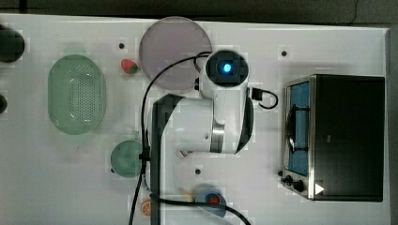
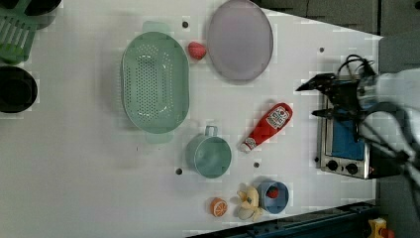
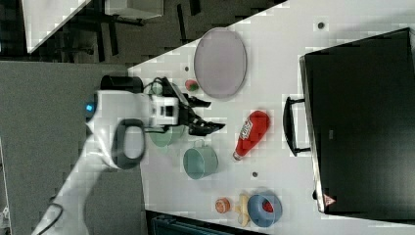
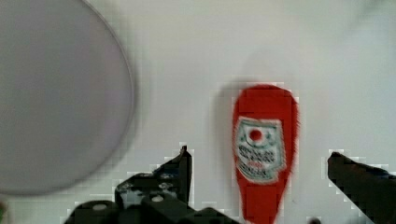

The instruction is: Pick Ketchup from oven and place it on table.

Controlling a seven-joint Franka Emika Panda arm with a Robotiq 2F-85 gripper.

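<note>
Top view: the arm covers the middle of the tabletop (image 1: 328, 42); the oven (image 1: 345, 136) stands at the top view's right, door shut. A green colander (image 1: 76, 93) and the lilac plate (image 1: 173, 51) look empty.

Left view: the Ketchup (image 2: 267, 126) lies flat on the tabletop, outside the oven, cap toward the teal mug (image 2: 209, 156). The gripper (image 2: 317, 99) hangs toward the left view's right of the bottle, near the oven front, fingers spread and holding nothing. The blue bowl (image 2: 274, 197) holds something small and red.

Right view: the bottle lies between the spread fingers (image 3: 215, 126) and the oven handle, its long axis slanting, cap pointing to the right view's lower left. The mug appears empty.

Wrist view: the bottle lies lengthwise in line with the gap between the fingers, clear of both. Judging by this, the placing looks done.
</note>
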